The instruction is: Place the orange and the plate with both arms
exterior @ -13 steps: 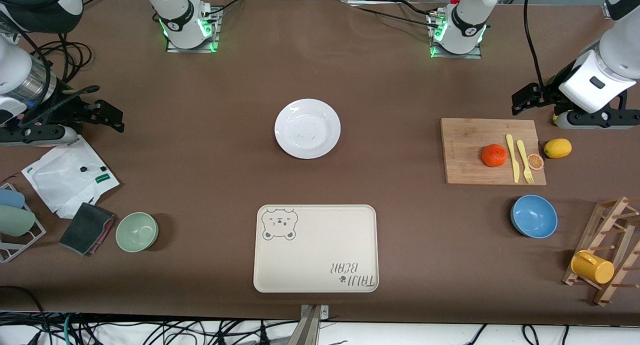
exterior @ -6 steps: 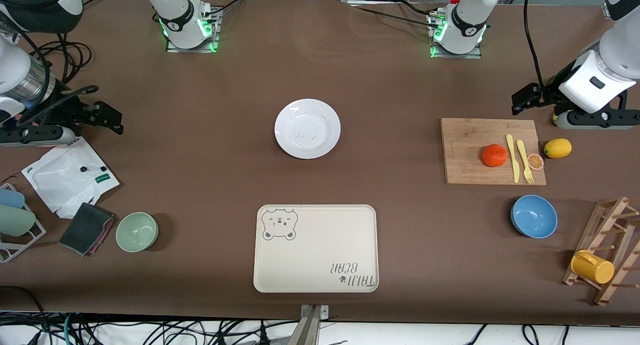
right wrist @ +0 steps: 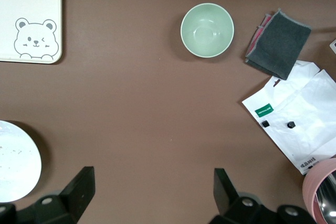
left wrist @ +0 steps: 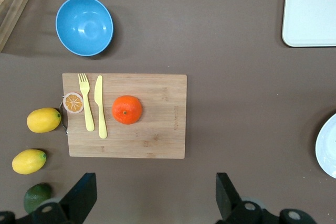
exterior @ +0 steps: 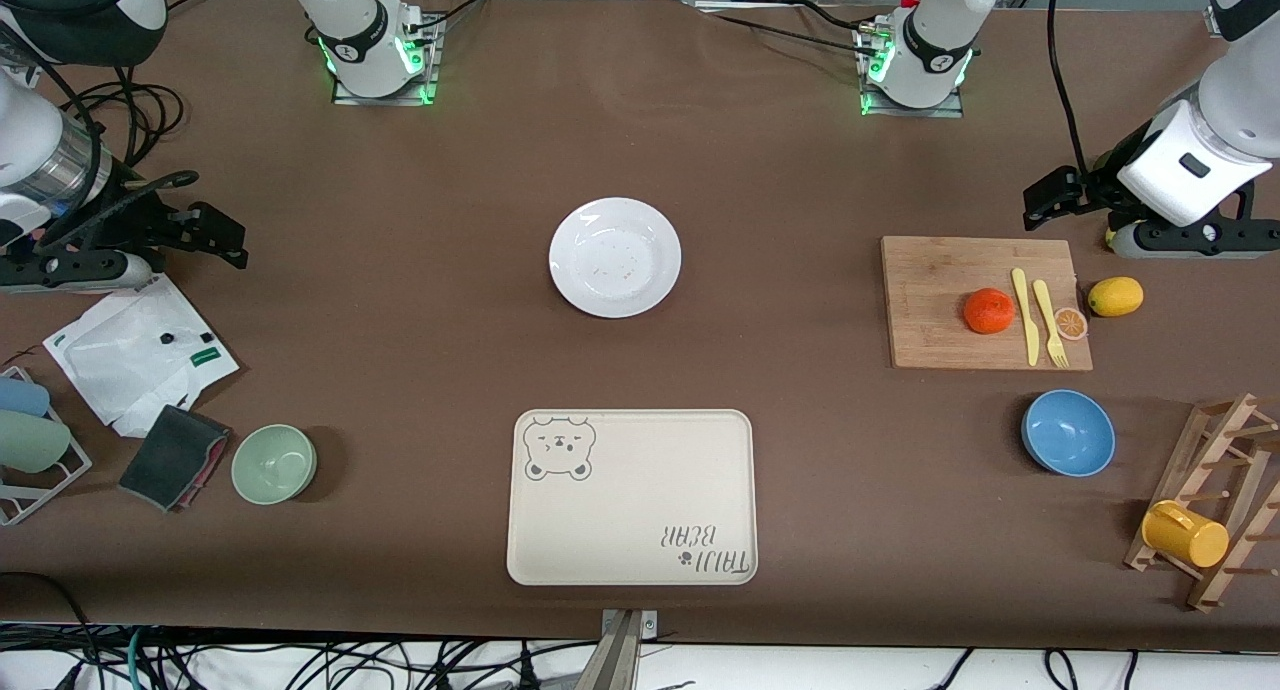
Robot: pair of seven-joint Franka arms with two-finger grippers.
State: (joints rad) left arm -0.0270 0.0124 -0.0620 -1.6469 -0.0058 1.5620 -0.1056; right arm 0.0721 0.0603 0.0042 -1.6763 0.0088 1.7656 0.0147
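Orange [exterior: 988, 310] sits on the wooden cutting board [exterior: 940, 305], toward the left arm's end of the counter [exterior: 800, 190], just beside the yellow knife [exterior: 1024, 316]. It is round, no clear long axis; stem dimple faces up in the left wrist view. Plate [exterior: 615, 257] lies flat mid-counter, farther from the front camera than the bear tray [exterior: 631, 496]. Left gripper [left wrist: 152, 195] hovers over bare counter just off the board, jaws wide, holding nothing. Right gripper [right wrist: 149, 192] hovers over bare counter between the plate and the white bag [exterior: 140, 350], jaws wide, holding nothing.
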